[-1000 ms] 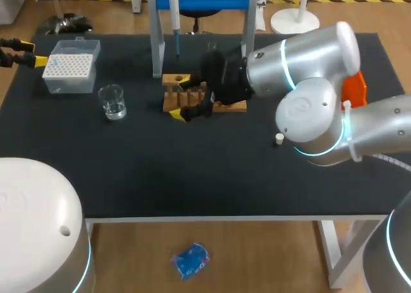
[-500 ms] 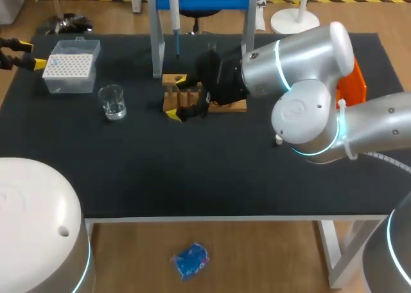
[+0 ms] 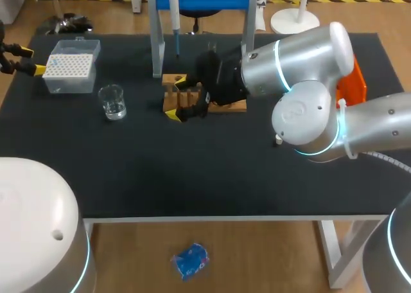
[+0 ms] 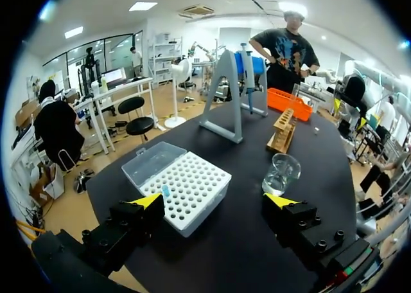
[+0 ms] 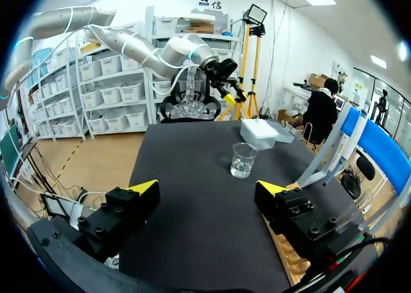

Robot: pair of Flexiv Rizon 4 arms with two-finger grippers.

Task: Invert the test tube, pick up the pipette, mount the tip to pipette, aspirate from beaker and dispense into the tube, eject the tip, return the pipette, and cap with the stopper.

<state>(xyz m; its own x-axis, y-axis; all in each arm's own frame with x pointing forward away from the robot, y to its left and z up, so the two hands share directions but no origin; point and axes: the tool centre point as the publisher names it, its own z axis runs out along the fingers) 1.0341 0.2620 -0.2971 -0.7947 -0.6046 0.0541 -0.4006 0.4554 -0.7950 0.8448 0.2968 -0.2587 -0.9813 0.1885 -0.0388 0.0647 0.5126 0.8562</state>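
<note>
Your right arm lies level at the rack, jaws apart; left arm beside the tip box, jaws apart.

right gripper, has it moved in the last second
No. The right gripper stayed almost still at the wooden test tube rack.

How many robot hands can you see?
2. The left hand is beside the tip box; the right hand is at the rack. None seems hidden.
</note>
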